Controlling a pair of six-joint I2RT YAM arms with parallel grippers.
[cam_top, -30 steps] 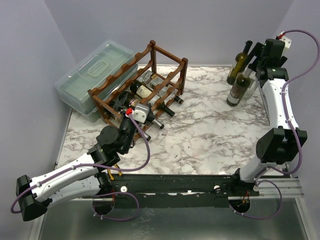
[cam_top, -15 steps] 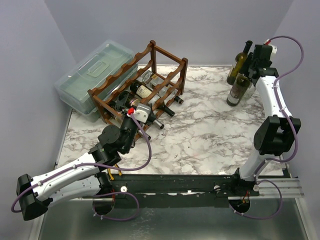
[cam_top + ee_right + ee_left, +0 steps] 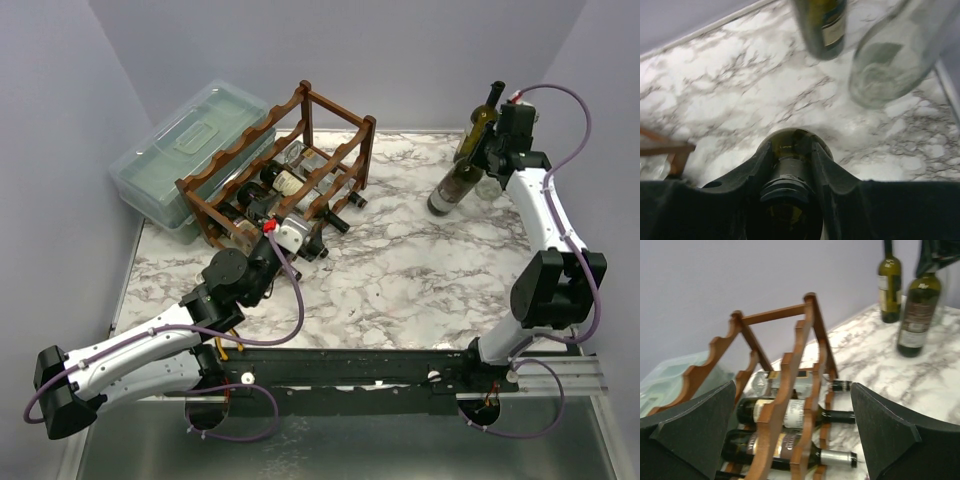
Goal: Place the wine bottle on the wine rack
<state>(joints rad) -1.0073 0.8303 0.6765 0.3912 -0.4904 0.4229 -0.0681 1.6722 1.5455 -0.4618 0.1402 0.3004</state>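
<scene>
Clamping the neck of the wine bottle [image 3: 450, 188], the right gripper [image 3: 791, 160] has both fingers closed just under the lip. That looks like the slimmest and surest place to hold it. From that grip the bottle hangs tilted, its base swung toward seven o'clock, and I can't tell whether the base is clear of the marble table [image 3: 400, 265].

The bottle sits at about two o'clock on the tabletop. A dark green bottle [image 3: 481, 118] stands upright just behind it at twelve o'clock, and a clear glass bottle [image 3: 890, 60] is close beside it. Leaning the held bottle away probably keeps it from knocking those neighbours.

The wine rack [image 3: 801, 342] is well apart, over at ten o'clock. Stored bottles [image 3: 785, 412] lie on its lower scalloped rails with their necks pointing out toward five o'clock, and the upper cradles look free. My guess is the held bottle belongs in one of them, going in base first.

The left gripper [image 3: 792, 390] waits at the rack's open front with its fingers spread wide and holding nothing, perhaps ready to steady or receive the bottle. A translucent plastic box [image 3: 180, 150] sits behind the rack at nine o'clock.
</scene>
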